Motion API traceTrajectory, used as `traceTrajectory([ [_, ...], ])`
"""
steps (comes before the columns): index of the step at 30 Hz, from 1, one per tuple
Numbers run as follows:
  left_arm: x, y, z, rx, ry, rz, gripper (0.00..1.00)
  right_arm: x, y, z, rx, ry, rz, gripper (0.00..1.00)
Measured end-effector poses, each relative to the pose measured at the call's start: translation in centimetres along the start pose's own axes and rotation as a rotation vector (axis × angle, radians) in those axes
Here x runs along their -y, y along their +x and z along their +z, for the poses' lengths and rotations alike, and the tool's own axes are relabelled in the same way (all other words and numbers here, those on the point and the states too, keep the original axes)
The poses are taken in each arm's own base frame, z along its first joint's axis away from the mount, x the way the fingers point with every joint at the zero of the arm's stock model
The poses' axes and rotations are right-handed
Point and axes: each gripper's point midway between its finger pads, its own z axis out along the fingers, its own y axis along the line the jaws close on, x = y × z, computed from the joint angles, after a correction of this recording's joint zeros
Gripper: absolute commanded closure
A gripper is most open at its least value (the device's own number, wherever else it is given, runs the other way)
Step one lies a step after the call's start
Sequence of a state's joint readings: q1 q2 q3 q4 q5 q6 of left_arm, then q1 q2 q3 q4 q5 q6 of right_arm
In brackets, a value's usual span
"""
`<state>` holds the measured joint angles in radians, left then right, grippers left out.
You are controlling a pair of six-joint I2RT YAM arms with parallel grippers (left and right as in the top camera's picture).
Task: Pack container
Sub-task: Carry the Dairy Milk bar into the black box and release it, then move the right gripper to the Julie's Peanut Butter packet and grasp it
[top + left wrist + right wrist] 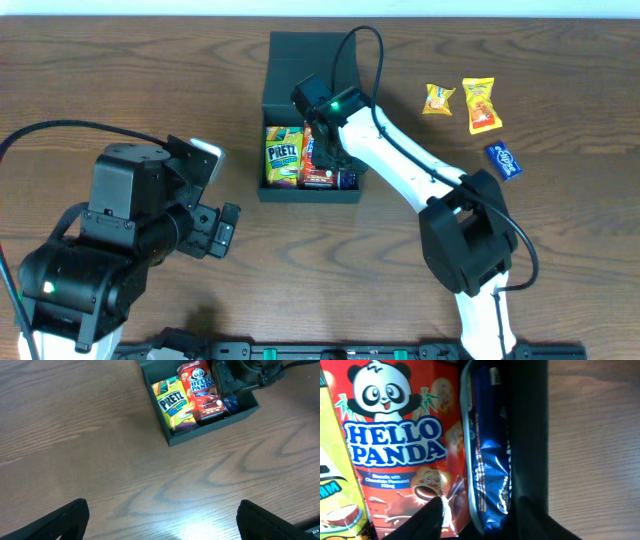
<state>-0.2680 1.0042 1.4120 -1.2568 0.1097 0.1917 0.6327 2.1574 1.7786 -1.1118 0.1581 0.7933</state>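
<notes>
The container [310,196] is a dark box standing open at the table's middle, with its lid [300,60] folded back. Inside lie a Pretz box [284,155], a red Hello Panda box [318,170] and a blue packet [347,179]. My right gripper [330,150] reaches down into the box. In the right wrist view it [485,520] is open, its fingers straddling the blue packet [487,460] between the Hello Panda box [395,445] and the container's wall [530,435]. My left gripper [162,520] hangs wide open over bare wood, left of the container [210,427].
Loose snacks lie to the right of the box: a yellow pack [438,98], an orange-yellow pack [480,105] and a blue packet [504,160]. The left arm's bulk fills the lower left of the overhead view.
</notes>
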Motion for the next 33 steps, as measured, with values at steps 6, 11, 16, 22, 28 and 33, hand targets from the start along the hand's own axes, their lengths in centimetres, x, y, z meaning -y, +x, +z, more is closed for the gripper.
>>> traceTrajectory([
  [6, 0.0, 0.0, 0.0, 0.000, 0.000, 0.000, 0.05, 0.0, 0.0, 0.0, -0.001, -0.001, -0.001, 0.52],
  [11, 0.0, 0.0, 0.0, 0.000, 0.000, 0.000, 0.05, -1.1, -0.7, -1.5, 0.006, -0.050, -0.036, 0.57],
  [16, 0.0, 0.0, 0.0, 0.000, 0.000, 0.000, 0.05, -3.1, -3.1, -6.0, 0.077, -0.146, -0.084, 0.56],
  [22, 0.0, 0.0, 0.0, -0.001, 0.000, 0.000, 0.05, -4.0, -6.6, -11.3, 0.203, -0.233, -0.155, 0.54],
  [28, 0.0, 0.0, 0.0, 0.000, 0.000, 0.000, 0.05, 0.9, -10.9, -11.2, 0.235, -0.197, -0.137, 0.53],
  [33, 0.0, 0.0, 0.0, 0.000, 0.000, 0.000, 0.05, 8.0, -15.1, -10.1, 0.253, -0.123, -0.019, 0.49],
])
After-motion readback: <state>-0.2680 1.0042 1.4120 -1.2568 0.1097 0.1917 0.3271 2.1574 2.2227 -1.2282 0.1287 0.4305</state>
